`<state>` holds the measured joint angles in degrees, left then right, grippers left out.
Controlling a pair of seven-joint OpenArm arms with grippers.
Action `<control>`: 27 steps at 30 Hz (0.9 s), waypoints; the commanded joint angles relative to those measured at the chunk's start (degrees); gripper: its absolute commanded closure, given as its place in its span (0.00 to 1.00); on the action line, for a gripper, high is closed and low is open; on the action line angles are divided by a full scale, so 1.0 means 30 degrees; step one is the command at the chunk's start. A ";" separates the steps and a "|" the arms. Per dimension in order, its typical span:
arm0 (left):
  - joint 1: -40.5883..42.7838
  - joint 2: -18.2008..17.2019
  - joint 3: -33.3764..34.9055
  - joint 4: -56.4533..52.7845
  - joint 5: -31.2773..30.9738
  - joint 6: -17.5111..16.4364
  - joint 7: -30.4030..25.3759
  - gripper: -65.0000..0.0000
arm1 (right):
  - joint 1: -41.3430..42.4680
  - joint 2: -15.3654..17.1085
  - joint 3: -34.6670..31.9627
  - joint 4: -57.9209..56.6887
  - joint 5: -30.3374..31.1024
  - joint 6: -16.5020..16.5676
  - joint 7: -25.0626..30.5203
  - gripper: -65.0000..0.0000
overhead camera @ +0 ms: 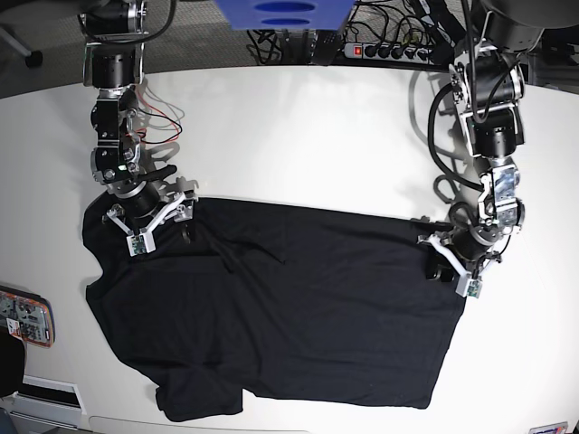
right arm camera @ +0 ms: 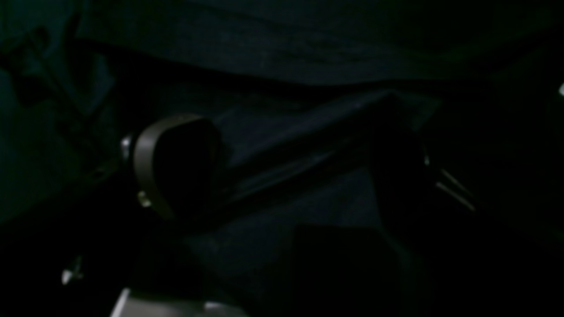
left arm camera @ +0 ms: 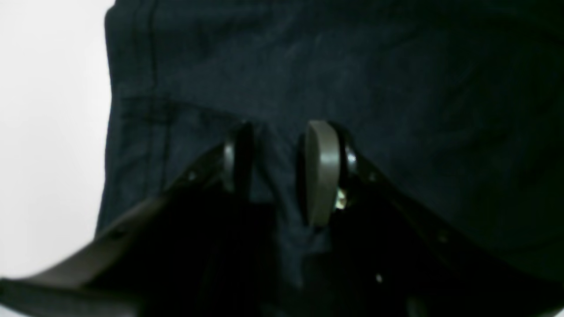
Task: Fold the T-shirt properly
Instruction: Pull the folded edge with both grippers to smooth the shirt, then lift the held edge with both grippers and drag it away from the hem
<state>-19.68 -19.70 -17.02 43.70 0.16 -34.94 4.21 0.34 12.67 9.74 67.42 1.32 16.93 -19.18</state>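
The black T-shirt (overhead camera: 289,307) lies spread on the white table (overhead camera: 298,136), with one sleeve at the near left and some wrinkles at its upper left. My left gripper (overhead camera: 445,262) is at the shirt's right edge. In the left wrist view, my left gripper (left arm camera: 280,167) is part open over a ridge of the T-shirt (left arm camera: 396,88) close to its stitched hem. My right gripper (overhead camera: 152,226) rests on the shirt's upper left corner with its fingers spread wide. The right wrist view is very dark: my right gripper (right arm camera: 273,171) is open over the T-shirt (right arm camera: 308,53).
A colourful flat object (overhead camera: 20,318) lies at the table's left edge. A power strip with cables (overhead camera: 389,50) and a blue object (overhead camera: 280,14) are at the back. Red wires (overhead camera: 163,117) hang by the right-wrist arm. Bare white table (left arm camera: 44,132) borders the hem.
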 commanded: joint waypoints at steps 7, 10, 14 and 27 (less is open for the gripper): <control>0.1857 -0.1183 -0.0643 0.0246 0.0019 0.0232 0.0400 0.71 | -0.0391 0.0130 -0.0183 -0.0187 -0.1042 0.0233 -0.2002 0.13; 0.2678 -0.1183 -0.1552 0.1007 0.0019 0.0232 0.0370 0.71 | -0.1300 0.0159 -0.0183 -0.0158 -0.1042 0.0233 -0.2002 0.13; 0.4085 -0.1183 -0.1874 0.2824 0.0019 0.0232 0.0400 0.71 | -0.2150 0.0159 -0.0183 0.0751 -0.1042 0.0233 -0.2002 0.13; 0.7337 -0.0802 -0.1874 0.5608 -0.0919 0.0232 0.0458 0.71 | -0.4640 0.0188 -0.0037 0.2333 -0.1071 0.0233 -0.2032 0.13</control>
<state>1.63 -21.78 -22.70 60.73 -5.13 -33.80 0.60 -11.33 12.75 9.87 75.85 1.76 16.58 -14.59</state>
